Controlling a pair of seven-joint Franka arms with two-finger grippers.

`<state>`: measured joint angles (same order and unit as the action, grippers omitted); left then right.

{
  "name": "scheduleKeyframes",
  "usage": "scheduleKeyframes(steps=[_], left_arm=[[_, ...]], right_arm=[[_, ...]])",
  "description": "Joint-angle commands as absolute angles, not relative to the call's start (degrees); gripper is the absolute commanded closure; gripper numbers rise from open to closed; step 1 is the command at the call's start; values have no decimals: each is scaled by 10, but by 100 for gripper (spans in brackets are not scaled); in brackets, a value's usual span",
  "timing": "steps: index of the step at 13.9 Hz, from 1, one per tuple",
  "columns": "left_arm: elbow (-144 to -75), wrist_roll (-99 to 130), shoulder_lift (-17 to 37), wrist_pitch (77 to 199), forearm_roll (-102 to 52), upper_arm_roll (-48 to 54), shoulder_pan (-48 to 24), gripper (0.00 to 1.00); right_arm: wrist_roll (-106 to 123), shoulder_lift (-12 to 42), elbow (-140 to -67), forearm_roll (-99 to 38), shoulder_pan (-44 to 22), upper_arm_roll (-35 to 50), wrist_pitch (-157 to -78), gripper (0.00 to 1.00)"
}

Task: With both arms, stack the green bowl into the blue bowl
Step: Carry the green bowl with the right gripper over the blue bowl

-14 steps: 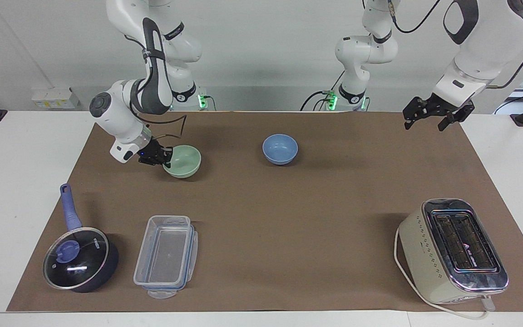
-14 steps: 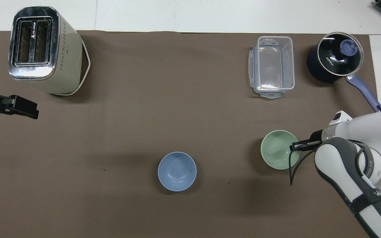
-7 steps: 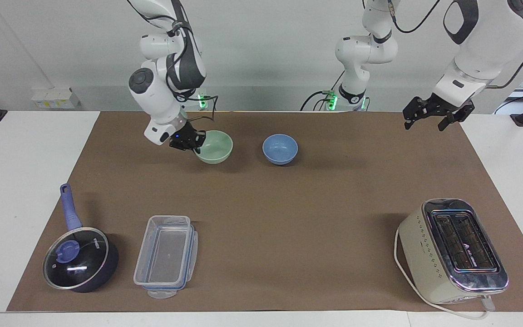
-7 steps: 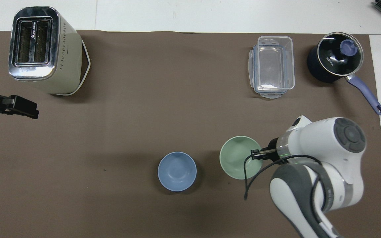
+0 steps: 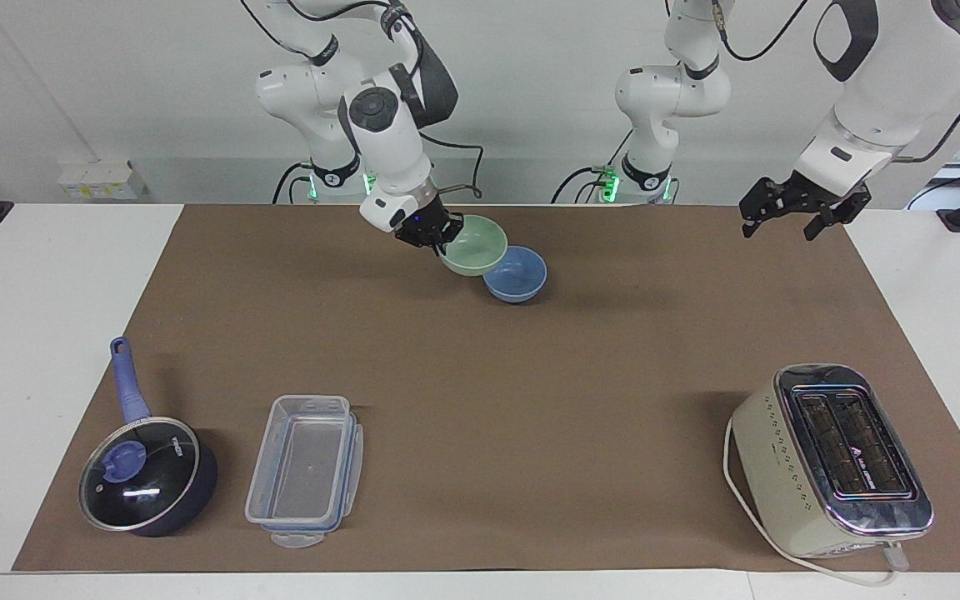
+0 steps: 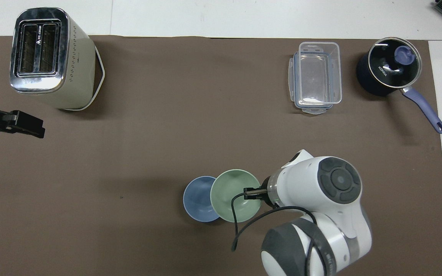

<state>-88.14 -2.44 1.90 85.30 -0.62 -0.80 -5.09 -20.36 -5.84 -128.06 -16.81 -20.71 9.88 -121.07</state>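
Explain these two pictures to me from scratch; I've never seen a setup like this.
These are two white jointed robot arms at a table covered with a brown mat. One picture is taken by a high camera facing the robots; the other looks steeply down from above their own end, so the sides are swapped between them.

The right gripper is shut on the rim of a small pale mint-green bowl, holding it in the air, partly over a small light blue bowl that sits on the mat. The left gripper hangs open over the mat's edge at its own end, waiting.

Farther from the robots lie a dark blue saucepan with a glass lid, a clear plastic lidded box beside it, and a cream two-slot toaster toward the left arm's end.
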Motion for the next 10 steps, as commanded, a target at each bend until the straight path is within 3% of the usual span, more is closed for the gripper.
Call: scheduleKeyframes(steps=[1,10], left_arm=[[-867,-30,25,838,4,-6,-48,0],[-867,-30,25,838,4,-6,-48,0]], right_arm=[[-243,-40,-1278,-192,-249,97,-1230,100],[-257,20,-1283,-226,-276,97,-1331,100]])
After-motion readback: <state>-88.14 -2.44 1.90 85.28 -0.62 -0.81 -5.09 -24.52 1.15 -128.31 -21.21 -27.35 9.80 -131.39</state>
